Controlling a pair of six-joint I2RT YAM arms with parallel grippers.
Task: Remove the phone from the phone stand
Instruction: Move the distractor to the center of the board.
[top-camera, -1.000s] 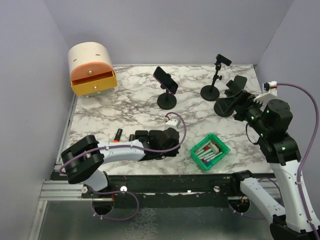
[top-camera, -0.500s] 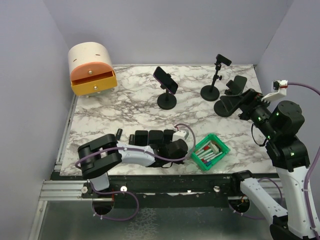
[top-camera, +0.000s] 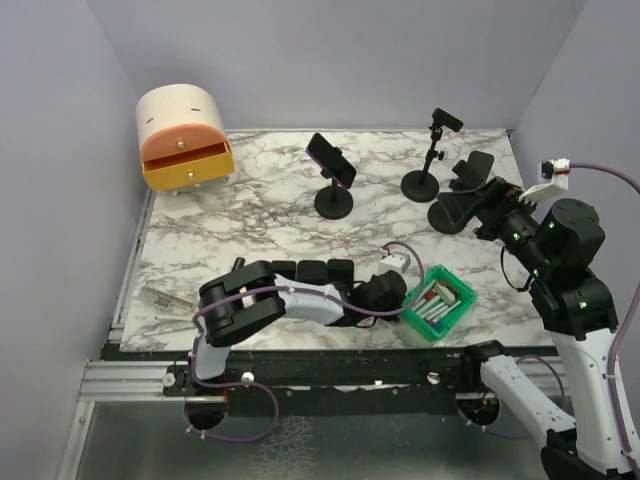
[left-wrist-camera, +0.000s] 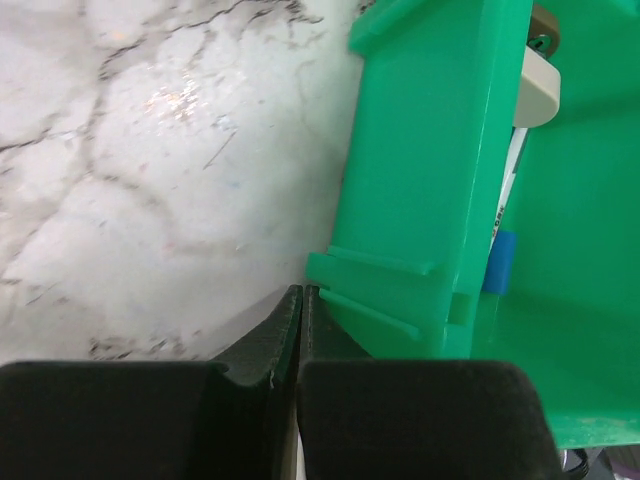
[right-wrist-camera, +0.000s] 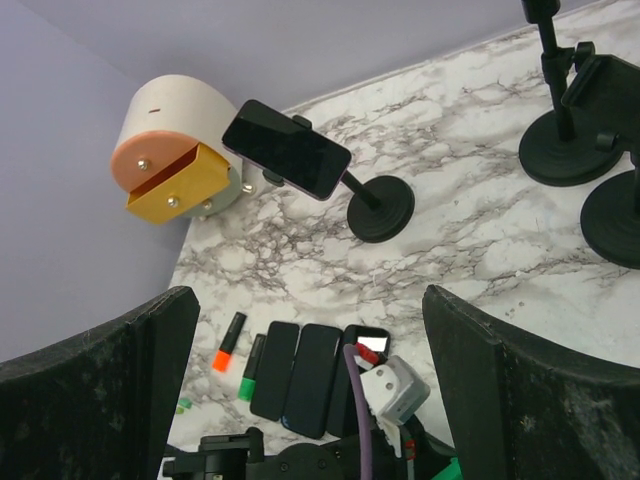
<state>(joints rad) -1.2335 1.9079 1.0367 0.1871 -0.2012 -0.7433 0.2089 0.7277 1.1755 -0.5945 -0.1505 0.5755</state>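
Counting stands (top-camera: 333, 203): three | phone (top-camera: 331, 160) mounted: one | left tool (left-wrist-camera: 302, 300): closed, empty | right tool (right-wrist-camera: 310, 298): agape

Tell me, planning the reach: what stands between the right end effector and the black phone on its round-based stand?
Top view: an empty thin-poled black stand and a wider black stand.

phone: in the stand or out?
In. The phone sits tilted in the clamp at the top of the phone stand; the top and right wrist views both show it there.
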